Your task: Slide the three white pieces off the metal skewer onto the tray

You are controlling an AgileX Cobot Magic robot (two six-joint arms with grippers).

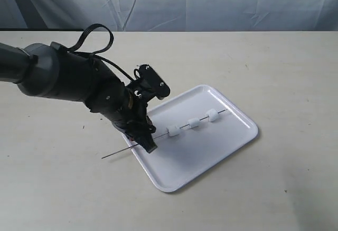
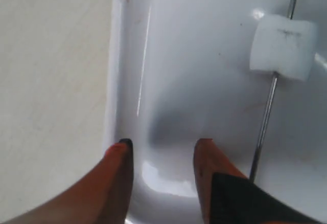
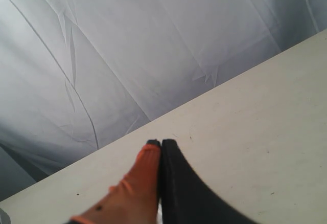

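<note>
The metal skewer lies slanted across the white tray, its bare end sticking out past the tray's left rim over the table. Three white pieces are threaded on it. My left gripper is down at the tray's left rim, open, with nothing between its fingers. In the left wrist view the left gripper straddles the tray's rim; the skewer runs just outside one finger, and the nearest white piece sits further along it. My right gripper is shut and empty.
A beige table carries the tray, backed by a pale grey curtain. The right arm is out of the exterior view; its wrist view shows only bare table and curtain.
</note>
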